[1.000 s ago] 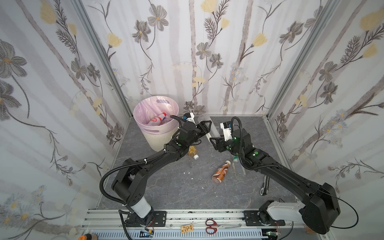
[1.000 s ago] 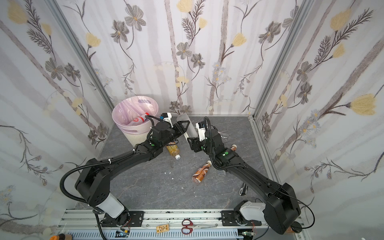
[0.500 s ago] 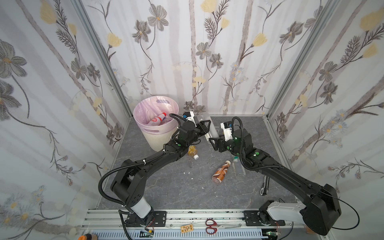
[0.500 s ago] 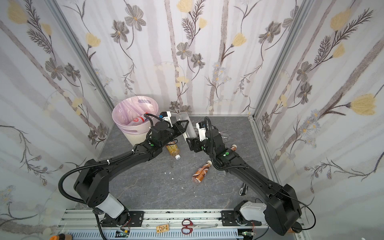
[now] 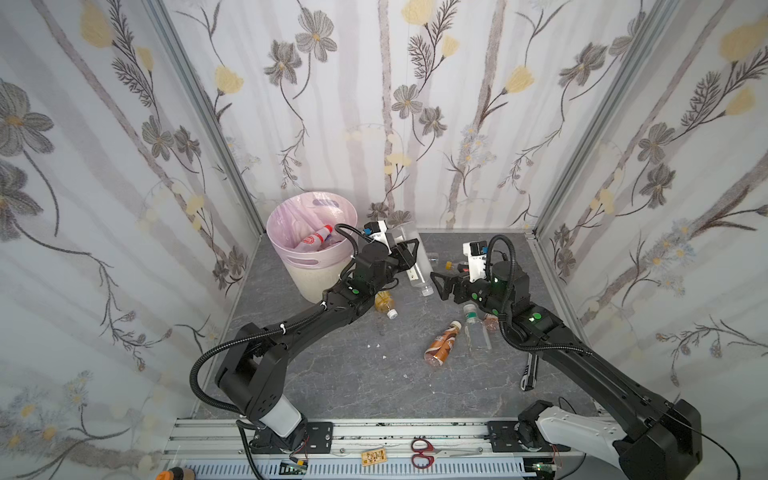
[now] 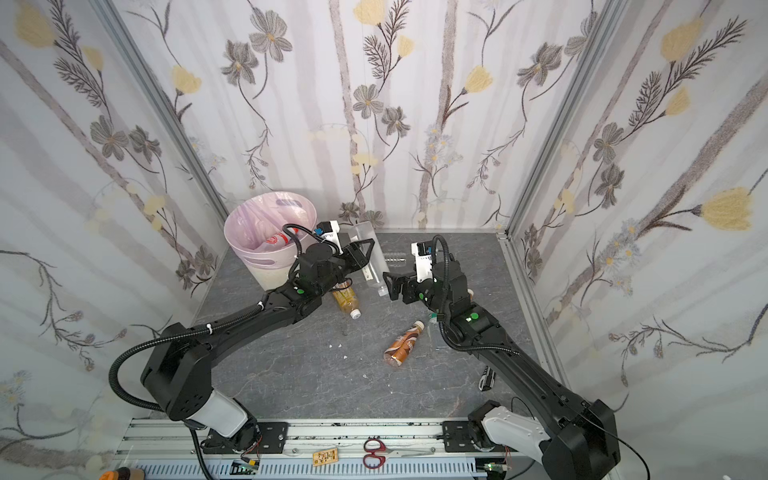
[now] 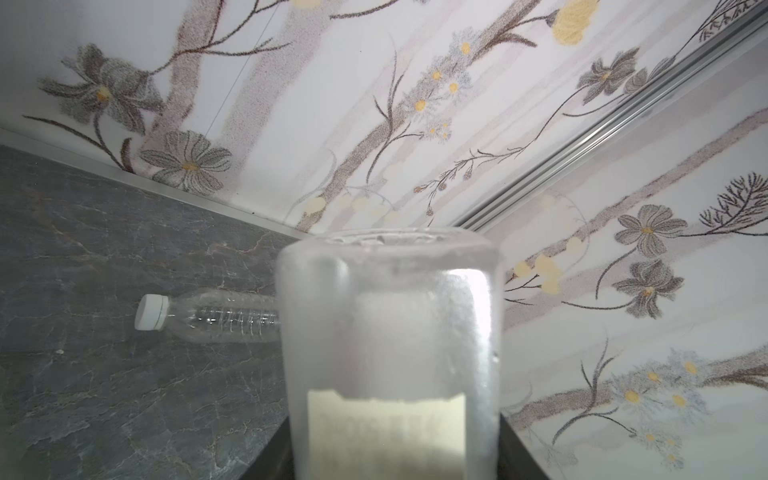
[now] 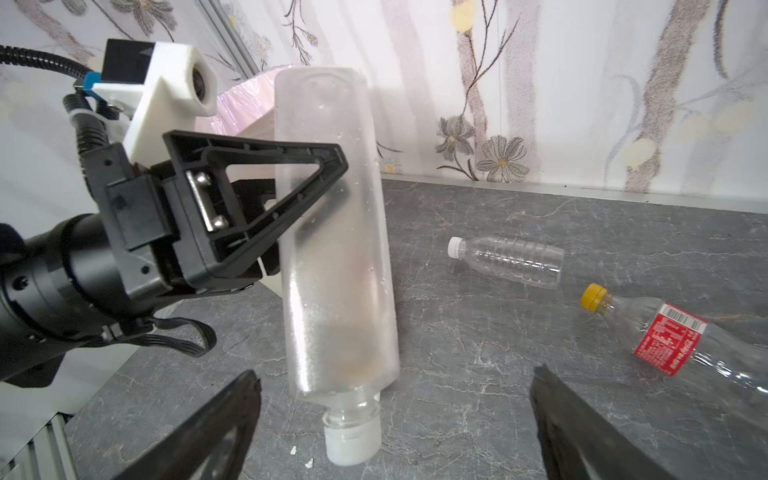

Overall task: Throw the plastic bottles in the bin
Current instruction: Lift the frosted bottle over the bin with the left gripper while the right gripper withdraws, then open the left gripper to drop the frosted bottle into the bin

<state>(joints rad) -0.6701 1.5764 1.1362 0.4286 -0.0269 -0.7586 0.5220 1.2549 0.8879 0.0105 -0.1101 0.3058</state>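
While our left gripper (image 8: 332, 174) clamps the frosted bottle (image 8: 336, 270), held close to upright with its cap down, we judge the bin (image 5: 300, 277) just beside that arm, and our right gripper (image 5: 440, 286) gapes empty near the cap.

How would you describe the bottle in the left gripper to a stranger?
Find the bin in the back left corner. Just right of it, the left gripper grips a frosted bottle in the air, white cap down. Its neighbours all lie on the table.
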